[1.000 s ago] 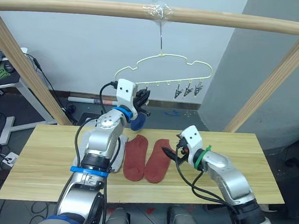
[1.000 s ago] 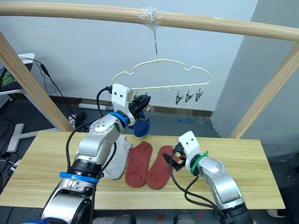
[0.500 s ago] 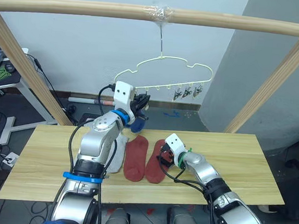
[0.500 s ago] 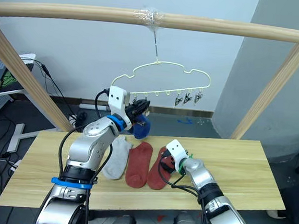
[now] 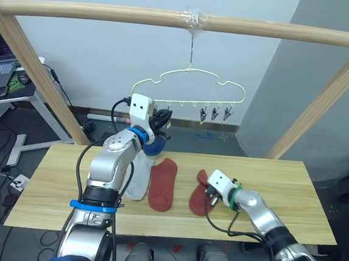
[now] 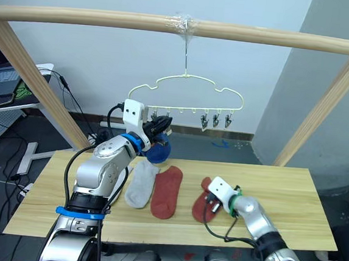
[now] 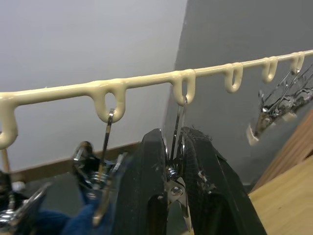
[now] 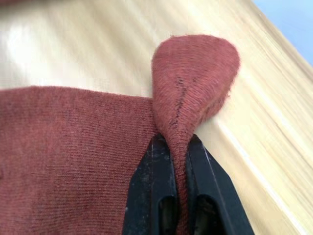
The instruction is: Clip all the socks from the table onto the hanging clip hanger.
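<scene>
A light plank counter [image 5: 280, 176] is framed by a wooden pole frame [image 5: 111, 13] before a pale wall. The left gripper [image 7: 175, 147] jaws are pinched on a clip [image 7: 177, 169] of the clip hanger [image 5: 190, 86]; the right gripper [image 8: 173, 147] jaws are clamped on a rust red sock [image 8: 73, 147].

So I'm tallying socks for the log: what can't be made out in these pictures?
- Blue sock: eye views, mostly behind the left gripper; whether one or two hang there is unclear.
- Grey sock: the left arm covers part; a second one underneath can't be ruled out.
- Clip: left wrist view, the fingers hide its tip.
- Red sock: right wrist view, cut off by the edge beyond the right gripper.
</scene>
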### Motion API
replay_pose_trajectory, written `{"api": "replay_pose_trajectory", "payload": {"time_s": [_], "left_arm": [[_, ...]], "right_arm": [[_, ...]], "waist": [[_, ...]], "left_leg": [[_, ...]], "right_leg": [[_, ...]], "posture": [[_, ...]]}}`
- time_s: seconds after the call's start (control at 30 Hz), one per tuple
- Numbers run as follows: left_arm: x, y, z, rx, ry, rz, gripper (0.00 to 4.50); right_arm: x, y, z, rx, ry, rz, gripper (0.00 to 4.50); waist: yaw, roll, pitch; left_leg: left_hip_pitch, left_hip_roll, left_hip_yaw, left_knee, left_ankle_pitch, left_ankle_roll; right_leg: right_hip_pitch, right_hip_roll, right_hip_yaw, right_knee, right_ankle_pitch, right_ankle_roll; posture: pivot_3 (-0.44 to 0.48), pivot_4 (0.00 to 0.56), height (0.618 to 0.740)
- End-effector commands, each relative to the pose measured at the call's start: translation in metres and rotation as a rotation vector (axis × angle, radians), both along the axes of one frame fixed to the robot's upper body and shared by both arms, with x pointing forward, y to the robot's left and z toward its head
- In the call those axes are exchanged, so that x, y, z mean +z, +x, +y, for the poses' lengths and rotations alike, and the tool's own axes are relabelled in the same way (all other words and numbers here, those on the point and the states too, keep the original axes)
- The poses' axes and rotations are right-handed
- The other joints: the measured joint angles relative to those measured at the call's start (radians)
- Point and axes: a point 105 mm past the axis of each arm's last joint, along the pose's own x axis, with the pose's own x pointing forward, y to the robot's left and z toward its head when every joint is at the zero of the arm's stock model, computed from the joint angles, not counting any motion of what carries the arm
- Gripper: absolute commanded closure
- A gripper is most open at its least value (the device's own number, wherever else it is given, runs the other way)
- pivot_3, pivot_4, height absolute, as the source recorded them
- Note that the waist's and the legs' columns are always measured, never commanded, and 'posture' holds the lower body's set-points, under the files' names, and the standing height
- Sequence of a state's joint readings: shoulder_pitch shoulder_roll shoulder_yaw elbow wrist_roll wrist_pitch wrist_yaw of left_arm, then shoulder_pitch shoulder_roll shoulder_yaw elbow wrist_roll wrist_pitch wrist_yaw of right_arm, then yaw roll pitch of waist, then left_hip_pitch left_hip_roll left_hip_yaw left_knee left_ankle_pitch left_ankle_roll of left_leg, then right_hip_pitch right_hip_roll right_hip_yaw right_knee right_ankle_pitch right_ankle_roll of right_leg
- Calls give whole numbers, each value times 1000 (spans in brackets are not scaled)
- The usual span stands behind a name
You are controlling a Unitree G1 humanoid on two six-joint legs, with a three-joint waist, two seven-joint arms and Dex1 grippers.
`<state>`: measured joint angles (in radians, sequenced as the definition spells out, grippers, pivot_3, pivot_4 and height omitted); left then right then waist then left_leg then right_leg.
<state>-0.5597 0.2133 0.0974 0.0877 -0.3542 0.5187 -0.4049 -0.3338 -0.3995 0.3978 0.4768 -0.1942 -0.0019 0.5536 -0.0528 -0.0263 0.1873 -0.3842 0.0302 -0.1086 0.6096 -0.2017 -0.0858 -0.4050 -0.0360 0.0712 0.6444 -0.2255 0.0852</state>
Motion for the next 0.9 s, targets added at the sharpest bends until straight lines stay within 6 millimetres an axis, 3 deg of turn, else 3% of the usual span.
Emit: {"api": "replay_pose_trajectory", "payload": {"time_s": [0.03, 0.13, 0.3, 0.5, 0.9], "left_arm": [[-2, -2, -1, -46, -123, 113, 4309], [5, -6, -1, -136, -337, 257, 4309], [21, -10, -1, -218, -482, 318, 4309], [28, -13, -9, -260, -526, 343, 4309], [30, -15, -13, -277, -551, 351, 4309]], "right_arm": [[40, 4, 20, 134, 26, -167, 4470], [81, 6, 27, 231, -1, -358, 4470], [120, 9, 42, 254, 24, -499, 4470], [147, 10, 65, 280, 60, -578, 4470], [163, 15, 83, 299, 78, -602, 4470]], "waist": [[-14, 0, 0], [-27, 0, 0], [-31, 0, 0], [-29, 0, 0], [-29, 0, 0]], "left_leg": [[0, 0, 0, 0, 0, 0], [1, 0, -1, 0, 0, 0], [0, 0, 0, 0, 0, 0], [-2, 0, -1, -1, 0, -1], [-2, 0, -1, 0, 0, -1]], "right_leg": [[0, 0, 0, 0, 0, 0], [0, 0, 0, 1, 0, 0], [0, 0, 0, 0, 0, 0], [-1, 0, 0, -1, 2, 3], [-1, 0, -1, -1, 2, 3]], "posture": [[29, 137, 740], [11, 134, 740], [-6, 131, 740], [-16, 129, 740], [-12, 130, 740]]}}
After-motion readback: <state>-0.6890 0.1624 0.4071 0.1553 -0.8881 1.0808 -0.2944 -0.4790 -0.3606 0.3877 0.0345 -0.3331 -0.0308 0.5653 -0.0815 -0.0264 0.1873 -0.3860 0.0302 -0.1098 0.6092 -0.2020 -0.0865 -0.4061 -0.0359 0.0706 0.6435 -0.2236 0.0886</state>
